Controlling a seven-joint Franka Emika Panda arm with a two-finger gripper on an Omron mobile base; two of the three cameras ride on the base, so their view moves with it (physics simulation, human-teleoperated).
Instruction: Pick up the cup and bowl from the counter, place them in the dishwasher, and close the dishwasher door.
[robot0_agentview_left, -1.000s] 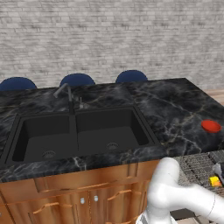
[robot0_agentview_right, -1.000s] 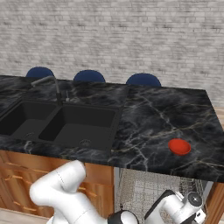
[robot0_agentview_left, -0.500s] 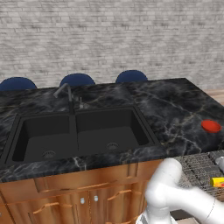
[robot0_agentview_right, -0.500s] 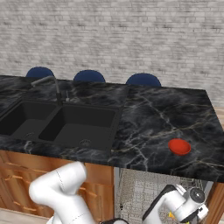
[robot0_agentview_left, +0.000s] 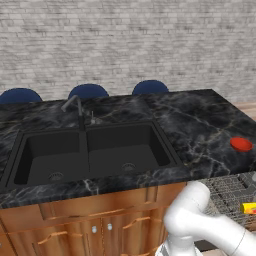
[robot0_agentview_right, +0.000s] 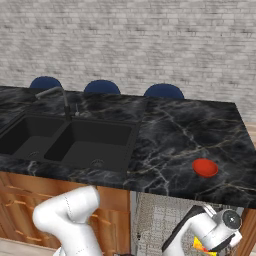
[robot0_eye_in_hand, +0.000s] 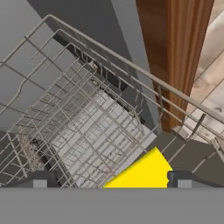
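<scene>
Now cup (robot0_eye_in_hand: 142, 174) released, on dishwasher (robot0_eye_in_hand: 83, 118) rack.

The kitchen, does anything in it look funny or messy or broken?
Nothing looks spilled or broken. The bowl sits upright and alone on the counter, near its front right edge. Below, the dishwasher has its wire rack pulled out, and the end effector has released the cup on it. That fits the loading job.
</scene>
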